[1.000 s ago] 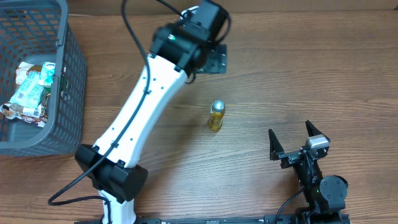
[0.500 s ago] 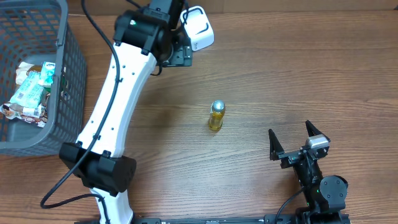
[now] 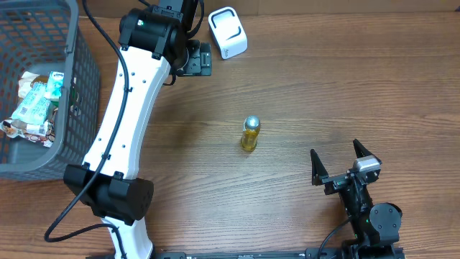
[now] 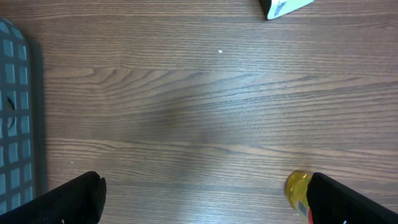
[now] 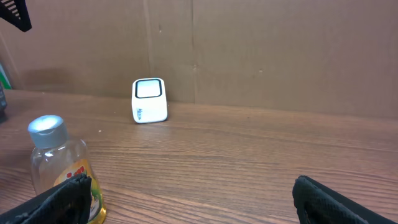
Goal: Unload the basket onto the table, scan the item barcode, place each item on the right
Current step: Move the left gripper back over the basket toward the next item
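Note:
The item, a small clear bottle of yellow liquid with a silver cap (image 3: 250,134), stands upright in the middle of the table. The left wrist view catches it (image 4: 297,186) beside the right finger, barcode label just showing. A white barcode scanner (image 3: 228,31) sits alone at the back edge, its window facing the right wrist camera (image 5: 149,99). My left gripper (image 3: 194,59) hovers left of the scanner, open and empty (image 4: 205,205). Near the front right, my right gripper (image 3: 336,155) is open and empty (image 5: 199,199), with the bottle (image 5: 59,165) ahead on its left.
A dark grey mesh basket (image 3: 79,93) holding several snack packets stands at the left edge of the table; its wall shows in the left wrist view (image 4: 15,112). A cardboard wall (image 5: 249,50) backs the table behind the scanner.
My left arm has swung left, away from the back centre, uncovering the white scanner, which now sits free. The bottle and the right arm have stayed put.

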Robot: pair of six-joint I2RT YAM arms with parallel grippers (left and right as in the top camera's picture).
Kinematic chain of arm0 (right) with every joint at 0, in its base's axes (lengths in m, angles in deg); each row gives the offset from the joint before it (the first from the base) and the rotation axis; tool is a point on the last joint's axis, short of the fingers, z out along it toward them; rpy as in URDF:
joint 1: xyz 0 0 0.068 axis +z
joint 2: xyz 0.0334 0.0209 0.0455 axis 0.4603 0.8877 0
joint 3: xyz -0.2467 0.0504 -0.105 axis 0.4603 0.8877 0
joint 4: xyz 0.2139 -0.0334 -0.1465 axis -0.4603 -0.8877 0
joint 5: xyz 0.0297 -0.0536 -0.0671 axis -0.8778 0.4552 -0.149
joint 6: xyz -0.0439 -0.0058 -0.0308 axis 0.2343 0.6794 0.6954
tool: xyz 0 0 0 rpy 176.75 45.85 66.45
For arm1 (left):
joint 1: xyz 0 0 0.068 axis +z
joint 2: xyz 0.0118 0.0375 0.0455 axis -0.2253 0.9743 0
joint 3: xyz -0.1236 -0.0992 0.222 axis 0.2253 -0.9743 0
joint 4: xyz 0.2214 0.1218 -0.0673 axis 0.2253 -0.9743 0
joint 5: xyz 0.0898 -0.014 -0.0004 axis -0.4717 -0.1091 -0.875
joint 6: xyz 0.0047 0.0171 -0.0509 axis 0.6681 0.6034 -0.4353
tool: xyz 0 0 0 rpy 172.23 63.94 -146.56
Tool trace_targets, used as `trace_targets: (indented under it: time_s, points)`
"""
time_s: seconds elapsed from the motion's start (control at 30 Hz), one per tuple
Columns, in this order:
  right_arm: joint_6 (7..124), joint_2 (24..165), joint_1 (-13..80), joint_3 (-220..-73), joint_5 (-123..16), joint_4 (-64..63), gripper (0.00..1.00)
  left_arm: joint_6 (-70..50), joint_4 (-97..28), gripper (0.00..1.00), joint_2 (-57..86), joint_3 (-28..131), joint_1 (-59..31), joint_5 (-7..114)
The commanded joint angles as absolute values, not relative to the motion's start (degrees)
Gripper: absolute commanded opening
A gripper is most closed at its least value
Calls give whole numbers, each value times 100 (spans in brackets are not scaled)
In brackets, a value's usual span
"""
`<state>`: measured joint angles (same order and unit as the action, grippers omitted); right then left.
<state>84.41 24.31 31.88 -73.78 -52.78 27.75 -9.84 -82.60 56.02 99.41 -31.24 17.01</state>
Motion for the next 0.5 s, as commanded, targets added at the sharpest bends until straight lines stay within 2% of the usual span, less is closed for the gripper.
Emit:
trace_targets:
  time_s: [0.0, 0.2, 0.27, 0.3, 0.33, 0.37, 0.43, 0.47]
  points:
    - [8465, 2426, 3151, -7319, -5243, 2795, 100, -794, -8234, 100, 5536, 9836, -3060, 1454]
    - [8465, 2426, 3151, -7319, -5245, 2795, 100, -796, -8212, 100, 5551, 9659, -3047, 1211]
    - [8465, 2426, 3151, -7319, -5245, 2795, 100, -799, -8205, 95, 5556, 9620, -3030, 1200]
    - [8465, 2426, 3151, -7319, -5245, 2795, 100, -796, -8203, 88, 5556, 9602, -3025, 1198]
    - [8465, 2426, 3151, -7319, -5243, 2795, 100, -799, -8203, 76, 5556, 9587, -3017, 1198]
    - [8465, 2426, 3151, -7319, -5245, 2795, 100, -799, -8203, 52, 5556, 9580, -3014, 1200]
    - [8465, 2426, 3151, -7319, -5245, 2795, 100, -799, -8203, 12, 5558, 9574, -3008, 1198]
    - [8465, 2426, 3151, -7319, -5245, 2793, 100, -799, -8203, 4, 5558, 9574, -2993, 1200]
